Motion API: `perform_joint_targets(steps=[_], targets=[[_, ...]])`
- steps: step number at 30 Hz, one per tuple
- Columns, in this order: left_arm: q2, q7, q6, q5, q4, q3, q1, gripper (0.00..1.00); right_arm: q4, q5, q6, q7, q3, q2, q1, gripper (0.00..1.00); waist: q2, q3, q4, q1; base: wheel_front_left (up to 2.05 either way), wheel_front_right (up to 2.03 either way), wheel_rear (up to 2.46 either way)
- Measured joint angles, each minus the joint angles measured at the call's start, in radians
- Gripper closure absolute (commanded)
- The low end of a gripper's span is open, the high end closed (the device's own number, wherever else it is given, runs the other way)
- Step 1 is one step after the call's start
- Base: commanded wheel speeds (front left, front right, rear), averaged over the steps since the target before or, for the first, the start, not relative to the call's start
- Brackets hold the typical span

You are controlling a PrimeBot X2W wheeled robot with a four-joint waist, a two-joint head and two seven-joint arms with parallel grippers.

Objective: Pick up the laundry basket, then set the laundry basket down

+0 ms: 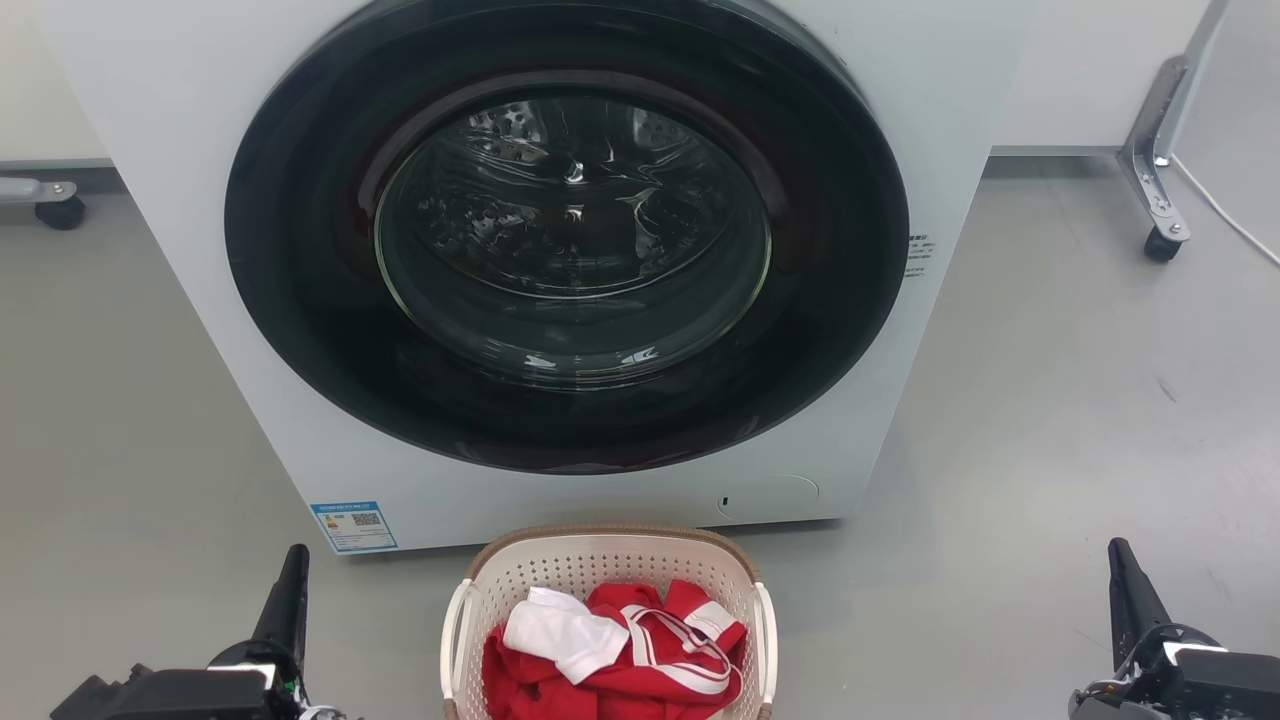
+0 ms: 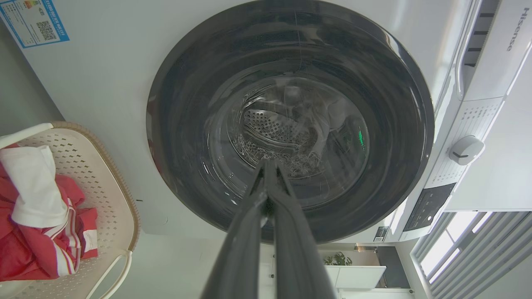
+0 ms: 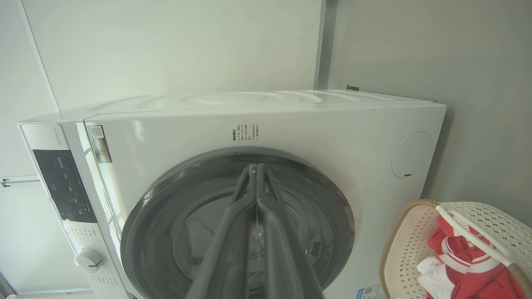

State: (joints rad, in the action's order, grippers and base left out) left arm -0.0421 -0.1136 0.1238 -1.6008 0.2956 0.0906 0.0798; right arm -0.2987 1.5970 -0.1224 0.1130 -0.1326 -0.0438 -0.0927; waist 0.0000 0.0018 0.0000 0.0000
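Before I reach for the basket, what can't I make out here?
Near end of the laundry basket: cut off by the head view's bottom edge.
Basket floor: hidden under the red and white clothes, head view.
Drum contents of the washing machine: obscured by door-glass reflections, head view.
Front label: text too small, head view.

1. We see a smooth grey floor, evenly lit.
2. A white front-loading washing machine stands on it, its dark round door closed.
3. Behind it is a pale wall.
4. A caster under a metal leg sits right of the machine, and another caster sits left.
5. Daylight enters through a slatted window.
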Motion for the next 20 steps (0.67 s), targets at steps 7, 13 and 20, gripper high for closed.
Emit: perform_joint_targets(steps=[7,13,20], targets=[[0.000,0.000,0.000,0.000,0.000,0.000,0.000,1.00,0.000,0.000,0.000,0.000,0.000,0.000,0.000,1.00,0.0000,0.000,0.000,0.0000,0.00,0.00,0.00],[0.000,0.000,0.000,0.000,0.000,0.000,0.000,1.00,0.000,0.000,-0.001,0.000,0.000,0.000,0.000,1.00,0.0000,0.000,0.000,0.0000,0.00,0.00,0.00],[0.000,0.000,0.000,0.000,0.000,0.000,0.000,1.00,0.000,0.000,-0.001,0.000,0.000,0.000,0.000,1.00,0.0000,0.000,0.000,0.0000,0.00,0.00,0.00]])
